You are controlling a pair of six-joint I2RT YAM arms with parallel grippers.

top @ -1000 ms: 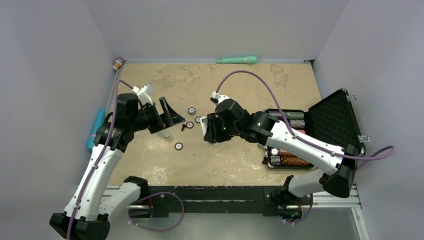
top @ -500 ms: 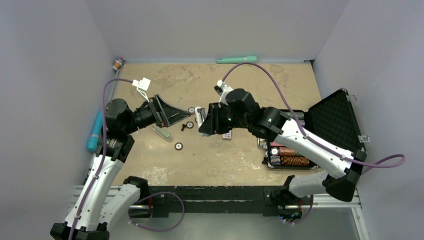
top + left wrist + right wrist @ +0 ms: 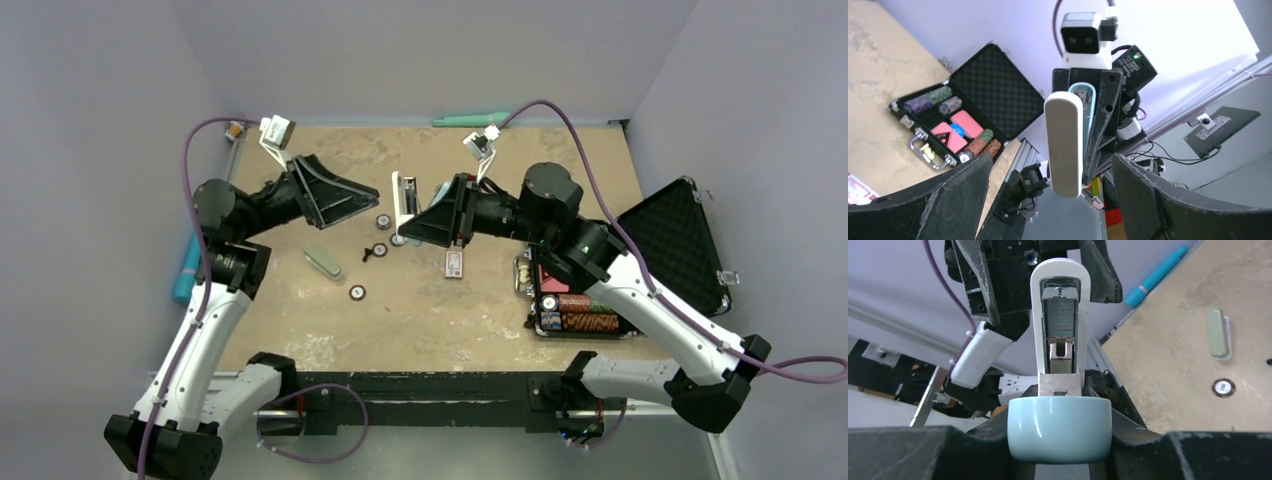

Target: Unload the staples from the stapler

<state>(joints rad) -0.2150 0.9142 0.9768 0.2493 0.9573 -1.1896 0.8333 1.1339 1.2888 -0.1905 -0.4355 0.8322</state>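
The stapler [image 3: 404,199] is white with a pale blue base and is held off the table at mid-table. My right gripper [image 3: 420,222] is shut on its pale blue base [image 3: 1059,427]. In the right wrist view the white arm [image 3: 1035,335] stands swung open. A row of staples [image 3: 1060,320] shows in its metal channel. My left gripper [image 3: 358,212] is open and empty, just left of the stapler and facing it. In the left wrist view the stapler [image 3: 1064,145] hangs between my wide-spread fingers [image 3: 943,200], apart from both.
An open black case of poker chips [image 3: 600,270] lies at the right. Loose chips [image 3: 357,292], a grey-green oblong [image 3: 323,262], a small card [image 3: 455,264] and a small black piece [image 3: 368,252] lie below the grippers. A green marker [image 3: 474,119] lies at the back, a blue one [image 3: 186,265] at the left.
My right gripper has lifted the stapler off the table and turned it up toward the left arm. My left gripper has risen and swung right to face it.
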